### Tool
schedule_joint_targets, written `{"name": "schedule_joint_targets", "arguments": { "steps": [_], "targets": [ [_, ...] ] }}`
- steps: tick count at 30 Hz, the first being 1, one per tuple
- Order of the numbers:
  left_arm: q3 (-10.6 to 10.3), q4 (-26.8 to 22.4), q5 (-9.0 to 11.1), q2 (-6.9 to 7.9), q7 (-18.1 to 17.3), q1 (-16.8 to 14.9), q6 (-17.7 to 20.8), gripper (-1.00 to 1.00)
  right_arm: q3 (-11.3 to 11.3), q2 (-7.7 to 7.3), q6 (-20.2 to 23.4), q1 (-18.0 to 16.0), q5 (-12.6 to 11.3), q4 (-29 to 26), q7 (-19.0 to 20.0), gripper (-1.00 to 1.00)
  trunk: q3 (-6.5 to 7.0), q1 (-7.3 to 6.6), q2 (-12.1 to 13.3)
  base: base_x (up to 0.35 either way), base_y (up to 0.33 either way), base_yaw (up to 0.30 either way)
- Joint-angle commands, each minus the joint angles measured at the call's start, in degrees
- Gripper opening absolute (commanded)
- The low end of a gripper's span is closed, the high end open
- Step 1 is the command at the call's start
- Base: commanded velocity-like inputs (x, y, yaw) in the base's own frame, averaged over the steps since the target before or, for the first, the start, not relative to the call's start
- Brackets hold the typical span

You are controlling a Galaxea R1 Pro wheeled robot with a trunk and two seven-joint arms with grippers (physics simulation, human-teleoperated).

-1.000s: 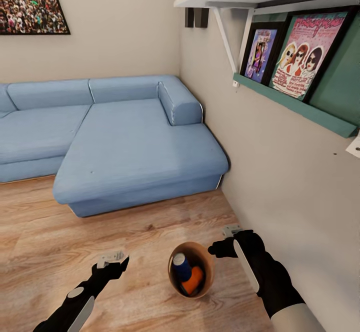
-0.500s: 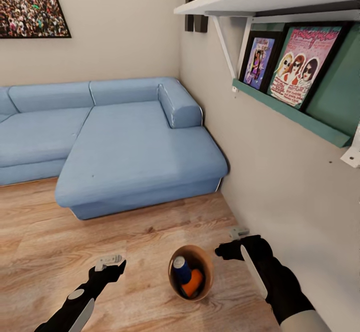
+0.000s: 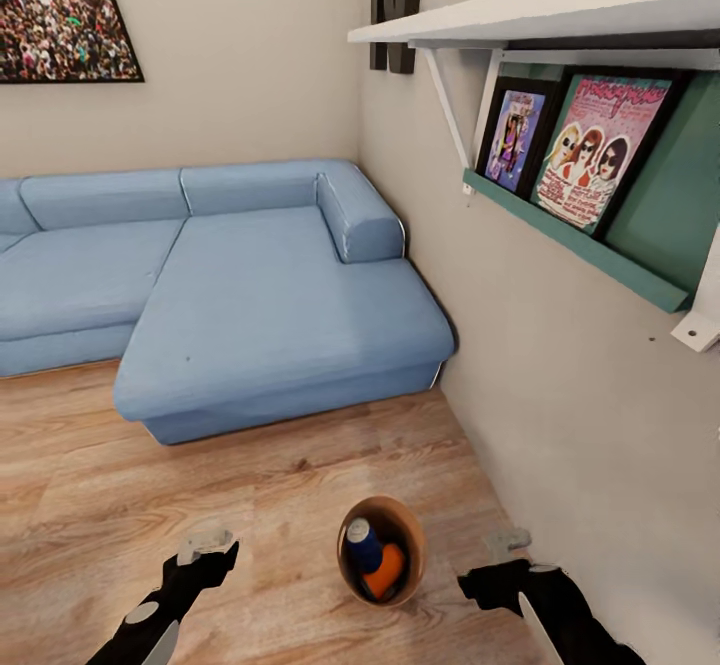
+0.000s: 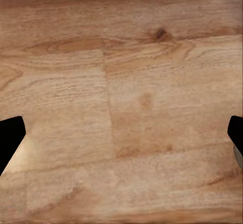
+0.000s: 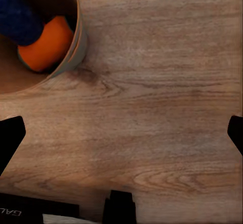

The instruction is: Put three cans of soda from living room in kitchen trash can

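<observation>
- Change since a second ago: we note both arms drawn back toward the body. The right gripper (image 3: 500,557), earlier beside the bin's rim, now sits lower and well off to its side; the left gripper (image 3: 205,548) has dropped back too. The view has tilted slightly, so part of the shift is the camera's.
- Meaning, as we judge it: the arms are tucking in, the bin's load is left alone, and a third can remains to be found.
- Claws: both released, fingertips spread wide at the edges of each wrist view, nothing between them but floor (image 4: 121,107).
- Tash can (image 3: 381,549): round, tapered, tan outside, darker brown inside; stands upright on the wood floor between the two grippers, near the sofa (image 3: 250,295) and the wall, so in the living room, not the kitchen.
- Contents: dark blue can (image 3: 363,545) with pale top, leaning; orange can (image 3: 385,570) beside it, touching.
- Right wrist view: bin wall (image 5: 76,42) with both cans inside.
</observation>
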Motion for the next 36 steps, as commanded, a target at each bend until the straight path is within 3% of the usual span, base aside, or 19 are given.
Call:
{"name": "schedule_joint_targets", "arguments": {
  "steps": [1,3,6,9,10,15,17,25,29,36],
  "targets": [
    [-0.01,1.20,0.00,-0.04,-0.04,0.01,-1.08,1.00,0.01,-0.25,-0.96,0.76,-0.04,0.05,0.00,1.00,0.19,-0.23,0.42,0.000,0.000,0.000],
    [-0.01,3.93,0.00,-0.16,-0.15,0.04,-3.28,1.00,0.03,-0.59,-3.00,2.08,-0.07,0.44,0.03,1.00,0.55,-0.67,1.22,0.000,0.000,0.000],
    [-0.12,12.38,-0.07,-0.43,-0.37,0.11,-9.89,1.00,0.04,-1.10,-8.65,4.67,-0.12,3.10,0.04,1.00,1.09,-1.32,2.42,0.000,0.000,0.000],
    [-0.20,15.42,-0.16,-0.48,-0.42,0.16,-12.25,1.00,0.00,-1.23,-11.15,5.34,-0.12,5.06,0.06,1.00,1.62,-1.98,3.62,0.000,0.000,0.000],
    [-0.53,18.59,-0.21,-0.51,-0.45,0.61,-14.02,1.00,-0.06,-1.45,-13.90,5.70,-0.13,7.64,0.07,1.00,1.80,-2.20,4.03,0.000,0.000,0.000],
    [-2.09,24.52,-0.23,-0.58,-0.43,1.27,-15.51,1.00,-0.16,-1.64,-18.04,5.95,-0.13,12.48,0.08,1.00,2.70,-3.30,6.03,0.000,0.000,0.000],
    [-3.00,29.28,-0.21,-0.61,-0.45,2.06,-16.52,1.00,-0.23,-1.70,-21.67,6.03,-0.15,16.58,0.04,1.00,3.06,-3.74,6.83,0.000,0.000,0.000],
    [-3.38,31.55,-0.10,-0.62,-0.47,5.59,-20.07,1.00,-0.22,-1.70,-26.46,6.07,-0.20,23.12,-0.25,1.00,4.50,-5.50,10.04,0.000,0.000,0.000],
    [-3.43,31.86,-0.07,-0.62,-0.47,8.08,-23.33,1.00,-0.27,-1.68,-34.47,6.05,-0.34,31.59,-0.34,1.00,5.22,-6.38,11.65,0.000,0.000,0.000],
    [-3.49,31.95,-0.13,-0.62,-0.48,9.34,-26.53,1.00,-0.23,-1.69,-38.37,6.07,-0.35,39.07,-0.35,1.00,6.47,-7.91,14.45,0.000,0.000,0.000]
  ]
}}
